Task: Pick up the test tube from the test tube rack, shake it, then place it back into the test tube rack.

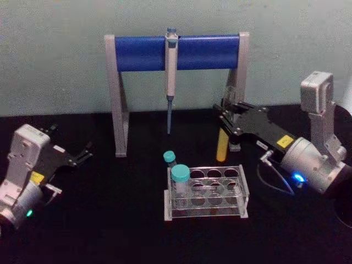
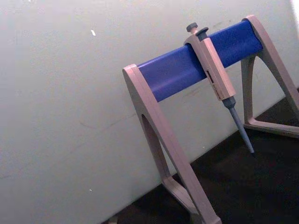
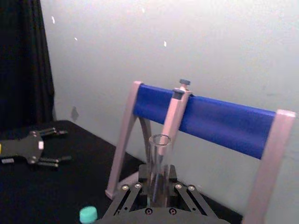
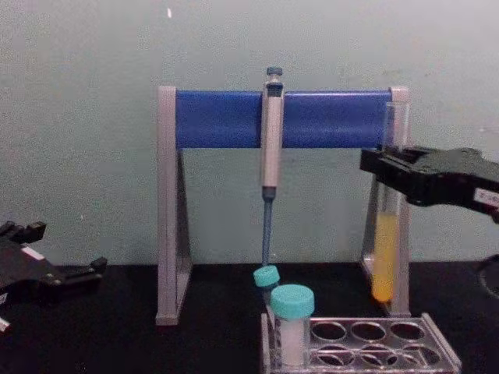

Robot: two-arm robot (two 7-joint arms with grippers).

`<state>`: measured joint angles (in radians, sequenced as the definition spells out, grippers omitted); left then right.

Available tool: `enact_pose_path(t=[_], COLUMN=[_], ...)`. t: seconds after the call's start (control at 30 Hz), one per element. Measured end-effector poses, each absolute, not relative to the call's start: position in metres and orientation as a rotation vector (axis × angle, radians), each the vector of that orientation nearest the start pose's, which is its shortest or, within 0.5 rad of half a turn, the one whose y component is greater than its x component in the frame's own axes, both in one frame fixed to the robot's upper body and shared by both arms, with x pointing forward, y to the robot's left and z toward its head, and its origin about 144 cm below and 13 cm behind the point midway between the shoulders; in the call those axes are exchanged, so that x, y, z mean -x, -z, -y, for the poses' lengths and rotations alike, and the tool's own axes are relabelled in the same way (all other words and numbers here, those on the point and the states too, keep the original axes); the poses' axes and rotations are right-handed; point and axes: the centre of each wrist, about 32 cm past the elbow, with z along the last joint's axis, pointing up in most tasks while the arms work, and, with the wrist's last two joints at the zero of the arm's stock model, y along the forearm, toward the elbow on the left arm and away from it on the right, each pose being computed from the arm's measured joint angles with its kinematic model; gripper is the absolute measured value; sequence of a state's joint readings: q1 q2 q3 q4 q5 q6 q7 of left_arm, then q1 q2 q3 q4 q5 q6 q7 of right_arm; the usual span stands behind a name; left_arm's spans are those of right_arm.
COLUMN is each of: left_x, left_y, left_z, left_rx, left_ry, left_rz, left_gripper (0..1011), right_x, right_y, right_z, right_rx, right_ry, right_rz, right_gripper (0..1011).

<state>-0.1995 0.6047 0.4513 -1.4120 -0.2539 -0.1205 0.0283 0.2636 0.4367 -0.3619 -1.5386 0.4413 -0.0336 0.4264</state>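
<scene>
The test tube (image 4: pixel 384 234), clear glass with yellow-orange liquid in its lower part, hangs upright in the air, clear of the table. My right gripper (image 4: pixel 380 167) is shut on its upper part. In the head view the test tube (image 1: pixel 221 148) is behind the test tube rack (image 1: pixel 206 192), close to the stand's right leg. The right wrist view shows the tube's open rim (image 3: pixel 159 138) above the fingers. The low clear test tube rack (image 4: pixel 366 343) sits in the middle of the table. My left gripper (image 1: pixel 82 155) rests open at the far left, holding nothing.
A blue-and-grey pipette stand (image 1: pixel 176 52) spans the back, with a grey-blue pipette (image 1: pixel 171 77) hanging from its bar. Two teal-capped white vials (image 1: pixel 180 179) (image 1: pixel 169 158) stand at the rack's left end. The black table (image 1: pixel 110 220) is bordered by a pale wall behind.
</scene>
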Motion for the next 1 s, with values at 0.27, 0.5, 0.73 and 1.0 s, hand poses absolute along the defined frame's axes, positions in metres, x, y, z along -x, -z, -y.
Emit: enact_pose_path(t=[0.27,0.5,0.73,1.0], left_x=[-0.489,-0.489,-0.489,-0.489], left_y=[-1.140,-1.140,-1.140,-1.140], left_z=[-0.310,-0.310,-0.310,-0.310], left_rx=[-0.305,-0.304,-0.304,-0.304], left_ry=[-1.248,-1.248,-1.248,-1.248], left_rz=[0.285,0.285,0.285,0.285], left_gripper=[1001,1001,1001,1001], right_x=[-0.495,-0.487,-0.496,-0.512], right_y=[-1.209,-1.209,-1.204,-1.201], right_z=[0.261,0.256,0.246,0.241], right_rx=[0.024,0.019,-0.026,-0.081], right_ry=[0.807,0.722,0.684,0.713], right_rz=[0.093,0.040,0.018,0.036], right_gripper=[232,232,232,230])
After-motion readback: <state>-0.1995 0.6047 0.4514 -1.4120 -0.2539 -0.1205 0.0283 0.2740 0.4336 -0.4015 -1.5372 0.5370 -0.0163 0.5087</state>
